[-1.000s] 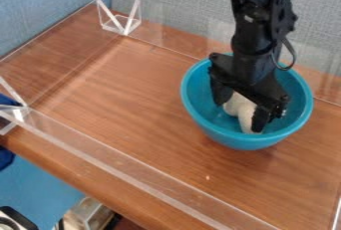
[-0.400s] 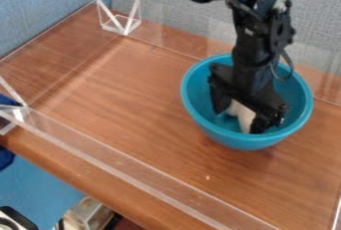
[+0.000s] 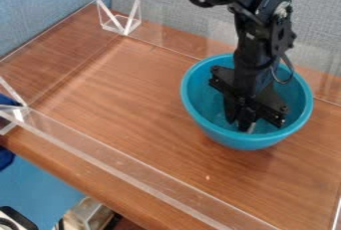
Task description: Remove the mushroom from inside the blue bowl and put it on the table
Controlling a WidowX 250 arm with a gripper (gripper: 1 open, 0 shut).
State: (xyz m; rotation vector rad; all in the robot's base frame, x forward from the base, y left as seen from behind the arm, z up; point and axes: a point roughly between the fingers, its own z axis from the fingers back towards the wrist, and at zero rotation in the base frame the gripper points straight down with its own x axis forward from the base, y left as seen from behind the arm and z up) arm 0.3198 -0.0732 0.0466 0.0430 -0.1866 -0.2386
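Note:
The teal-blue bowl (image 3: 200, 100) stands on the right side of the wood-grain table (image 3: 120, 85). My gripper (image 3: 254, 117) points almost straight down into the bowl, its black fingers (image 3: 244, 103) drawn together near the bottom. They have closed where the mushroom stood. The fingers hide most of the mushroom, and only a small bit of its cream stem shows. The dark arm rises from the bowl toward the top of the view.
Low clear acrylic walls (image 3: 134, 164) edge the table along the front and sides. A clear triangular stand (image 3: 120, 20) sits at the back left corner. A blue object (image 3: 8, 105) pokes in at the left edge. Bare wood lies left of the bowl.
The fingers were spread around the cream mushroom in the bowl. They have now closed together and cover most of it. The arm has hardly moved.

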